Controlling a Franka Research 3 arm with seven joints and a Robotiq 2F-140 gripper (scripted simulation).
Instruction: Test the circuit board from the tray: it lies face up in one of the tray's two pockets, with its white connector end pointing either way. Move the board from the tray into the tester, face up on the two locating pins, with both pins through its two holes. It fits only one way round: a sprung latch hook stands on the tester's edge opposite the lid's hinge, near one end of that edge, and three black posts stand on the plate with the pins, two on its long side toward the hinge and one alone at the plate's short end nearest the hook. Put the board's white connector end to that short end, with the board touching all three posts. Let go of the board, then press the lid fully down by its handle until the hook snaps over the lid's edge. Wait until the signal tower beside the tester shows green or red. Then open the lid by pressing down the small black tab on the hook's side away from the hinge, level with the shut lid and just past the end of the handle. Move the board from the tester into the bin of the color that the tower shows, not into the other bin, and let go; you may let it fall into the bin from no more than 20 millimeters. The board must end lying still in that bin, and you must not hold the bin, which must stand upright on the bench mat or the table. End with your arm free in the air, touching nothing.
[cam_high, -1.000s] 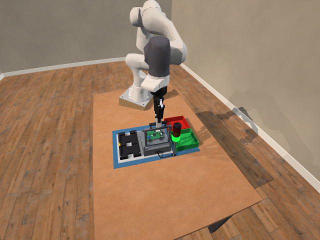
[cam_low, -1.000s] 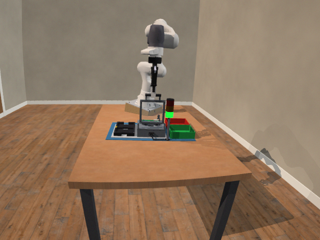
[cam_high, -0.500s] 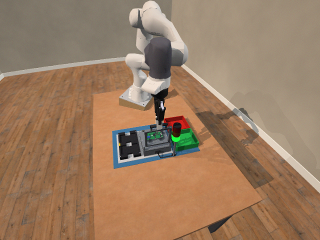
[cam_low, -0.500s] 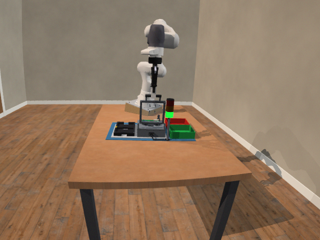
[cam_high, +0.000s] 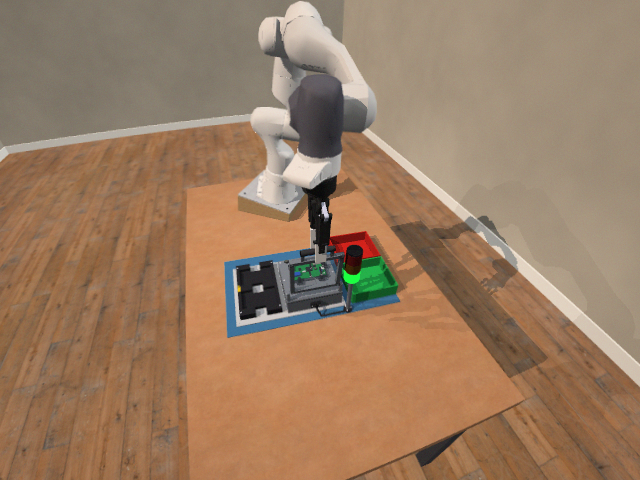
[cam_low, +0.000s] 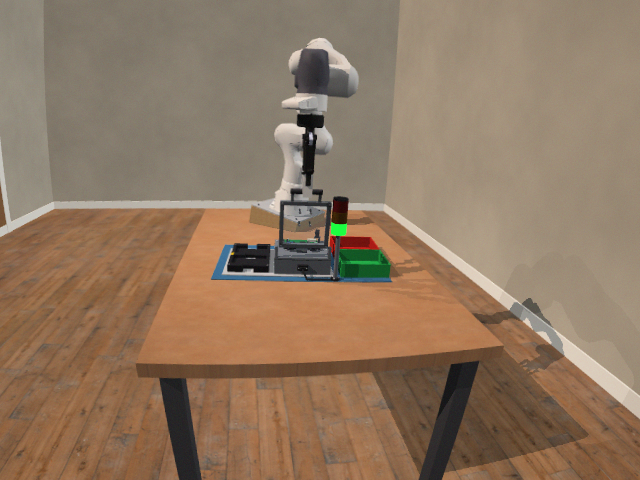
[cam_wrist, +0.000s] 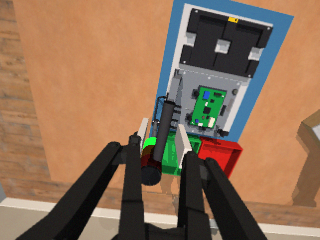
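The green circuit board lies face up on the plate of the grey tester. The tester's lid stands open and upright. The signal tower beside the tester shows green. My gripper is open and empty, its fingers a little apart, pointing down above the top of the raised lid. The green bin and the red bin stand to the right of the tester.
The black tray with two bare pockets stands left of the tester on the blue bench mat. The arm's base stands at the far end of the table.
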